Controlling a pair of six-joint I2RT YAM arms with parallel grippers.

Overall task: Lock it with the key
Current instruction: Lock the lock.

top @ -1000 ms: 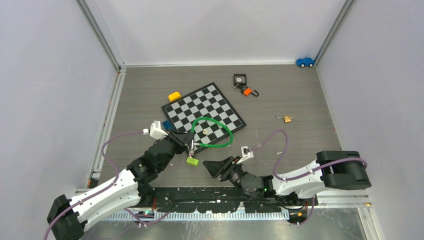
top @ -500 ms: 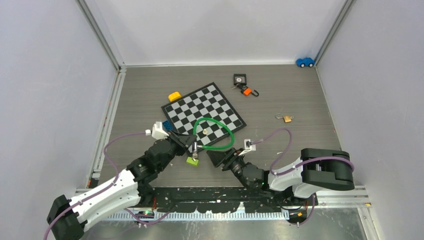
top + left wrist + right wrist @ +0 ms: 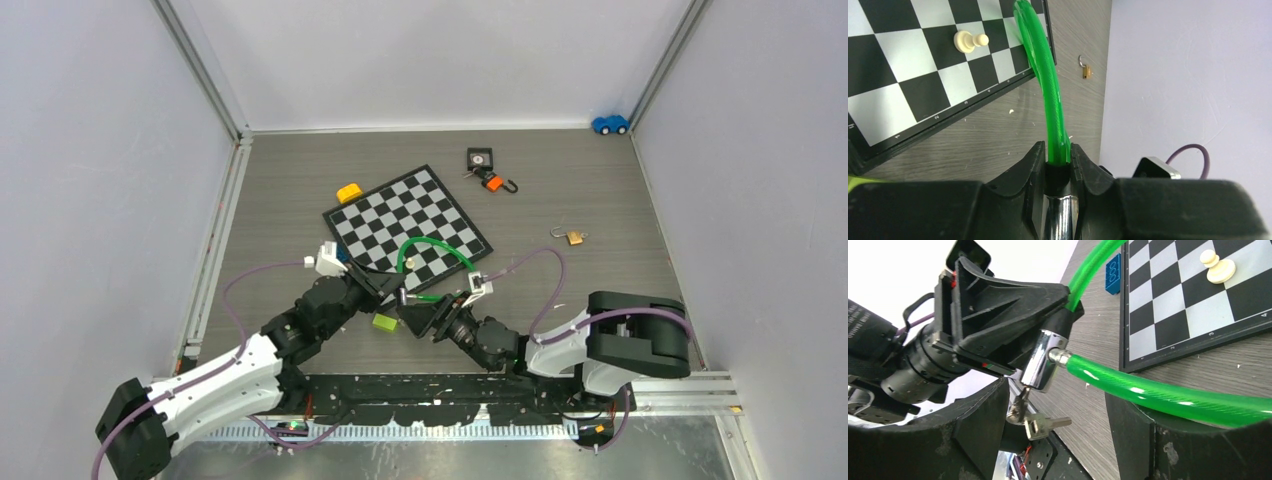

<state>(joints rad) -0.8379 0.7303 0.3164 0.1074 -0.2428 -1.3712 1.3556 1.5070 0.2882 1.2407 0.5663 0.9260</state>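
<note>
Left gripper [image 3: 1058,156] clamped on chrome barrel [image 3: 1040,362] of green cable lock [image 3: 1158,395], just off chessboard [image 3: 385,215] near edge. Right gripper [image 3: 1058,412] jaws wide apart, flanking keys [image 3: 1034,422] hanging from barrel.

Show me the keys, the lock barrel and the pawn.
keys [image 3: 1035,426]: right wrist view, on the head of the hanging key.
lock barrel [image 3: 1041,363]: right wrist view, on the middle of the chrome cylinder.
pawn [image 3: 1221,271]: right wrist view, on its wide base.
</note>
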